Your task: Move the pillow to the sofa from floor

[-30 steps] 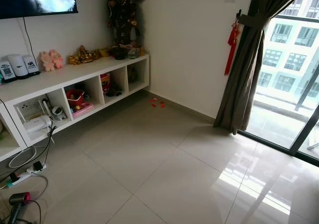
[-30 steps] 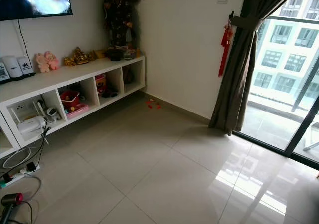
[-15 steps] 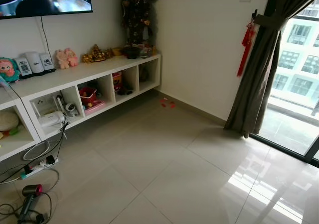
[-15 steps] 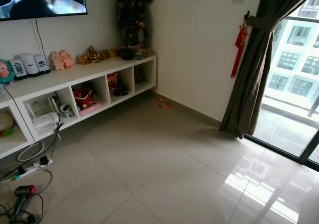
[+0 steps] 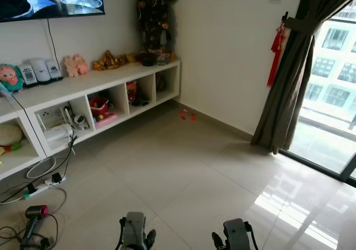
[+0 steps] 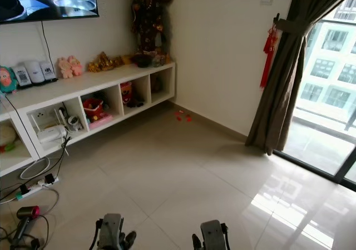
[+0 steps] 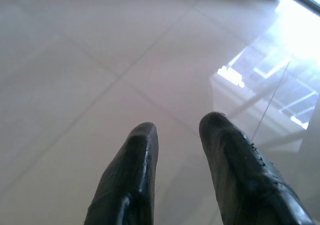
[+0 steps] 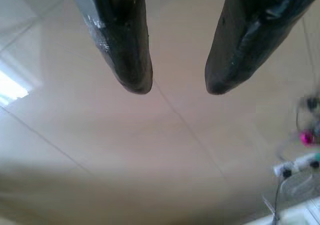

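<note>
Floor point(image 5: 183, 172): large pale beige tiles, glossy, thin grey grout lines running diagonally across the head views. Level and dry-looking. It ran from the foot of the white shelf unit point(image 5: 83, 94) on the left to the dark curtain point(image 5: 289, 78) and glass door on the right. Bright window glare lay on the tiles at the right. Wrist views showed the same tile point(image 7: 100, 60), close.
</note>
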Motion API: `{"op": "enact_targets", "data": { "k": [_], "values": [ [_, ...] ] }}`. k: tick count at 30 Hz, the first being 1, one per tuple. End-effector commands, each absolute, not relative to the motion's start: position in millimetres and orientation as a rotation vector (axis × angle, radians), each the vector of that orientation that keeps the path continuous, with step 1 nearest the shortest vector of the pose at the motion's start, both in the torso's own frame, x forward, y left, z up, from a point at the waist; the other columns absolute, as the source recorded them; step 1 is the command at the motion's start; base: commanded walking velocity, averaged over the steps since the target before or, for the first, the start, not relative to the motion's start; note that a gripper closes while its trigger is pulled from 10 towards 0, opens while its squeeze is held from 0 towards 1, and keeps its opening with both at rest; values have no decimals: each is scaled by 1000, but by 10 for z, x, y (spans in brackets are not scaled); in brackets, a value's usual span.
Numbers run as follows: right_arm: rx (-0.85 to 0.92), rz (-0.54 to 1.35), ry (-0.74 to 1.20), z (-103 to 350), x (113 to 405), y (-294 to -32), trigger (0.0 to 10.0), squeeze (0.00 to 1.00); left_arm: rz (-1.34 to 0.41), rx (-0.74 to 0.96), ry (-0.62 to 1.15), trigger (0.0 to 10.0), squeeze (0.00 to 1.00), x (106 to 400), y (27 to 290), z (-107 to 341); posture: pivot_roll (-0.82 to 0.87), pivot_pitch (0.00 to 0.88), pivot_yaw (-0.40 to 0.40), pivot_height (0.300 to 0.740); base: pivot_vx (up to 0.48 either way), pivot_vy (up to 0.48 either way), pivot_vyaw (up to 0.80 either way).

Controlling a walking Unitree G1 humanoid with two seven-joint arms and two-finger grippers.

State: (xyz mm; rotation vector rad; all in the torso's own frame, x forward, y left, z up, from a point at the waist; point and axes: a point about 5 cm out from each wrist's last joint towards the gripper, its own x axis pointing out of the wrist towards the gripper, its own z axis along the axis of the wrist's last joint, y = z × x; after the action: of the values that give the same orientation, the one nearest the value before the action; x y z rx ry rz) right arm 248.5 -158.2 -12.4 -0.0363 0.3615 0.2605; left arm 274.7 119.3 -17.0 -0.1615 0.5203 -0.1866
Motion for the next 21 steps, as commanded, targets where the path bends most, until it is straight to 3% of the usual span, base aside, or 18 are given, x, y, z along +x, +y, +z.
{"op": "enact_targets", "data": {
  "k": [1,13,21],
  "values": [
    [-18,240,329,-56,2488,-1672,10000,0,-208,-165,437,10000,0,2832,1186,-50,207,0,8,740,0,0,-706],
    [-61,242,177,224,2411,-1780,10000,0,-252,-228,262,10000,0,3027,1228,278,161,0,34,740,0,0,-697],
    [-58,239,138,352,2396,-1787,10000,0,-270,-156,213,10000,0,3045,1174,346,154,0,37,740,0,0,-682]
  ]
}}
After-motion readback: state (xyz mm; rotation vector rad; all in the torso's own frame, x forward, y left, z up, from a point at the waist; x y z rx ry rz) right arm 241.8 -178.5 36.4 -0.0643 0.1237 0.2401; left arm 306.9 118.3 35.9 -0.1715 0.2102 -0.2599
